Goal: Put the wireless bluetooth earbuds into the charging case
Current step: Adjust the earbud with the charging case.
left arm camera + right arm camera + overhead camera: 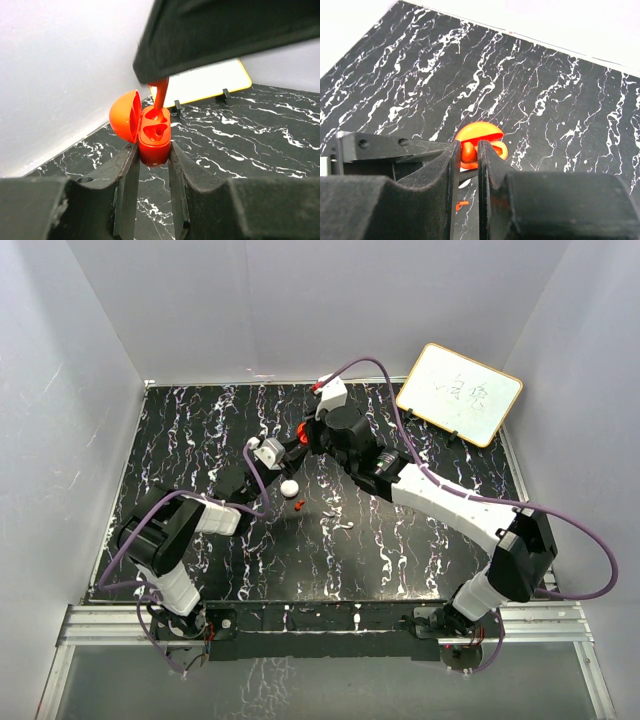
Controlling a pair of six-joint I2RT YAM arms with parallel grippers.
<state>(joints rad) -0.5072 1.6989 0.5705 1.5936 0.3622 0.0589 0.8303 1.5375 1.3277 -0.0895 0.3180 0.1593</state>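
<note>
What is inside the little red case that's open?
The open charging case has two slots. The right pincer holds one red earbud, tip in the far slot; the near slot looks empty. The pincer covers the earbud's top, and the slot's bottom is hidden.

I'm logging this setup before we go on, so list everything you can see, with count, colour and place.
Case: one, red, lid open, held above the table in the left tool.
Earbuds: two, red; one pinched in the right tool, stem down at a socket of the case; the other lying on the table beside the disc.
Disc: one, white, on the table near the left tool.
Whiteboard: one, white with a yellow frame, propped at the far right corner.
Table: one, black with white veining.
Cables: purple, running along both arms.
Arms: two, white and black, bases at the near edge.
Left tool: black, shut on the case.
Right tool: black, shut on one earbud.
</note>
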